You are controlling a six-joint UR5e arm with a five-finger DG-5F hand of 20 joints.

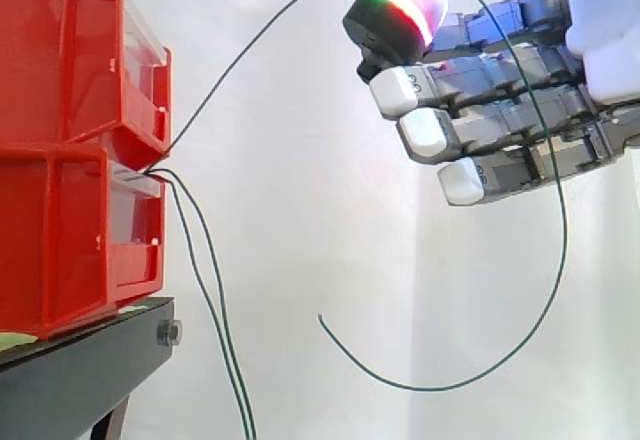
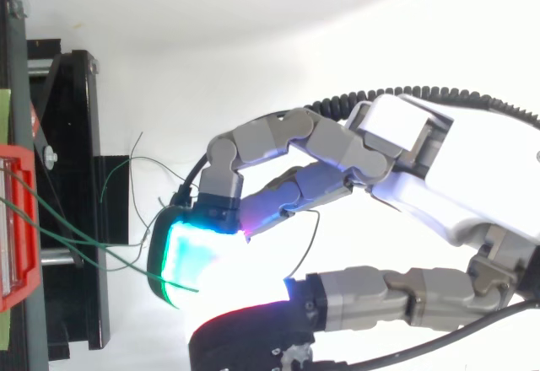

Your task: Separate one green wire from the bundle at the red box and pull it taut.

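Two red bins (image 1: 70,150) are stacked at the left, and green wires come out of the slot between them. One green wire (image 1: 250,45) arcs up and to the right to my hand (image 1: 520,70). It then loops slack down past the fingers, and its free end (image 1: 322,320) hangs low in mid-air. In the top view this wire runs from the red box (image 2: 21,219) in between the glowing pads (image 2: 190,257), which are held apart. Two other green wires (image 1: 215,300) hang down from the slot, apart from the hand.
The bins rest on a black stand (image 1: 80,370) with a bolt at its corner, and its frame (image 2: 76,219) runs along the left of the top view. A white curtain lies behind everything. Open space separates the bins and the hand.
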